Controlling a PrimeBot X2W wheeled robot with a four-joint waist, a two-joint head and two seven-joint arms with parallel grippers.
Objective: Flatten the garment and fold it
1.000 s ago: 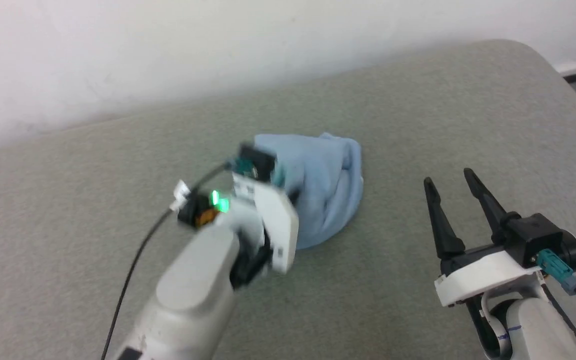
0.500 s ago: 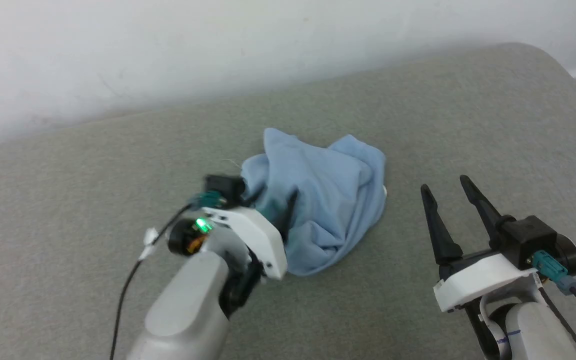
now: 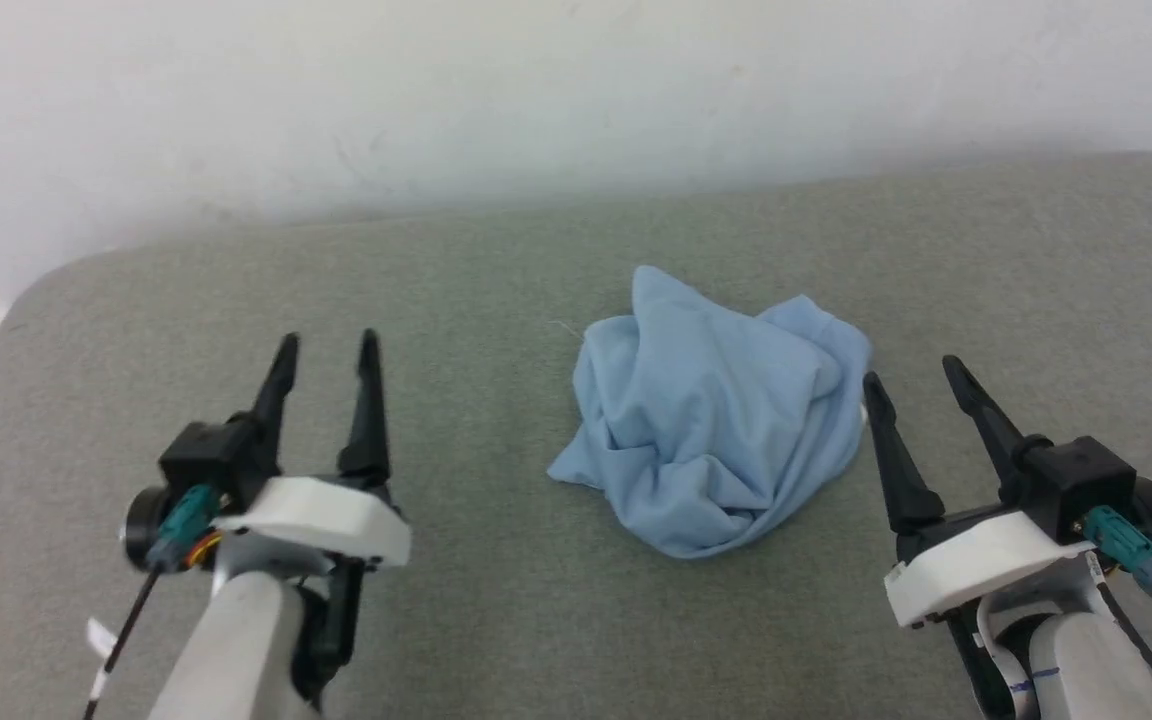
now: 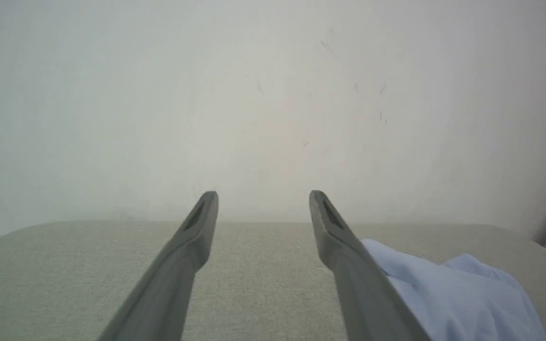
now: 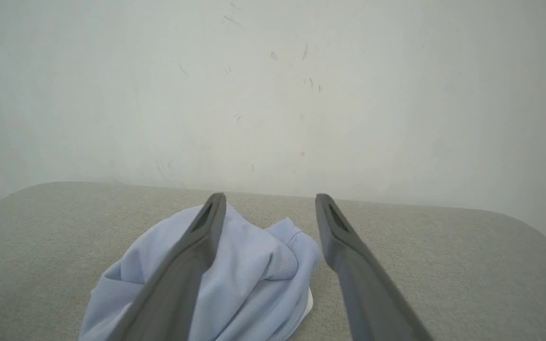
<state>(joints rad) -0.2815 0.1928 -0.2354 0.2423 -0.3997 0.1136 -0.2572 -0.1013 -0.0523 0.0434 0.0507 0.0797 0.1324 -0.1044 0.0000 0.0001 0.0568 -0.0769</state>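
Shows the garment (image 3: 716,430) as a light blue heap of soft knit, bunched and deeply creased, folds running over one another, with no sleeve, hem or logo to be made out. Lies near the middle of the grey-green padded surface (image 3: 496,300), a little toward the robot's right and short of the white wall (image 3: 436,90). Lets a small white scrap of fabric (image 5: 307,303) peek out from under the heap's edge in the right wrist view. Rises to a blunt peak on the far side, toward the wall; tapers to a corner on the near left. Gives no clear long axis: roughly as wide as deep, so cannot tell which way the shirt faces. Finds the left gripper (image 3: 327,338) well apart from the cloth, off to its left, fingers spread wide with nothing between them. Finds the right gripper (image 3: 911,371) just beside the heap's right edge, likewise spread and empty, overlapping the cloth's rim in the head view; cannot tell whether touching.
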